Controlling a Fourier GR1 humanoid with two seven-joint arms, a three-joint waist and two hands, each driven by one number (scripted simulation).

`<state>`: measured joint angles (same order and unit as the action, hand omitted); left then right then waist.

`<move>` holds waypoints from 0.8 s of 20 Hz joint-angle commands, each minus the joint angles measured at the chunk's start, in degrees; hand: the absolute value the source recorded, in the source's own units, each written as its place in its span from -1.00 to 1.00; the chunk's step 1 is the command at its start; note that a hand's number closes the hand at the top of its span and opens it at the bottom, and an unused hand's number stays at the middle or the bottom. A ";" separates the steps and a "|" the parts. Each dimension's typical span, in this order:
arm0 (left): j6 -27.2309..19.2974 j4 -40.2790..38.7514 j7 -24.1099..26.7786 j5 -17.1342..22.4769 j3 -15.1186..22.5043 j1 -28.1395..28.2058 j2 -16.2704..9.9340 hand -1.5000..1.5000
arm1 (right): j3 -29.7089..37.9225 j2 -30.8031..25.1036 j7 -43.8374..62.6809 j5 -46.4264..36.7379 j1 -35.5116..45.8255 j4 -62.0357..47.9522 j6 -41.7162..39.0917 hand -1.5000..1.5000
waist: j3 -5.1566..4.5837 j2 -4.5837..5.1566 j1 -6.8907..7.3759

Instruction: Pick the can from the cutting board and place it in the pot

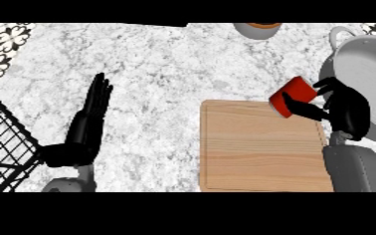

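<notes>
Gripping red can point(292, 96) in right hand point(345, 110) over cutting board's point(260, 152) corner beside pot point(357, 64); left hand point(86, 124) rested flat, fingers straight.

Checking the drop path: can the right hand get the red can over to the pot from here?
Probably yes. The right hand is curled round the tilted red can at the cutting board's far right corner, and the pot sits right beside it, with nothing showing between.

one red can point(292, 95), one wooden cutting board point(257, 149), one grey pot point(357, 62), one bowl point(258, 29) at the top edge, one black wire rack point(15, 147), two black hands point(88, 114) point(345, 110).
</notes>
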<state>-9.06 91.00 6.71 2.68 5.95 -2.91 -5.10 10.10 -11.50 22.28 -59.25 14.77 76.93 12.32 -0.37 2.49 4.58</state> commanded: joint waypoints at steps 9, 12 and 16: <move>1.61 -0.90 -1.39 -1.18 4.36 -4.16 1.84 0.00 | 8.58 -11.64 34.79 -21.90 28.28 -18.10 -1.05 1.00 | 0.03 1.31 6.44; 1.51 -1.00 -1.00 -1.67 4.48 -4.25 1.72 0.00 | 8.38 -13.48 41.77 -27.45 33.27 -24.03 -3.18 1.00 | 0.14 1.26 6.81; 0.57 -2.12 -0.07 -2.50 5.35 -4.34 3.08 0.00 | 8.06 -13.14 49.56 -34.18 38.91 -30.13 -3.98 1.00 | 0.18 1.10 6.48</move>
<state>-7.72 89.62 5.97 0.86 10.66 -6.70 -3.11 18.35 -23.93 60.60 -87.45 47.74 52.43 9.42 -0.26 3.67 11.14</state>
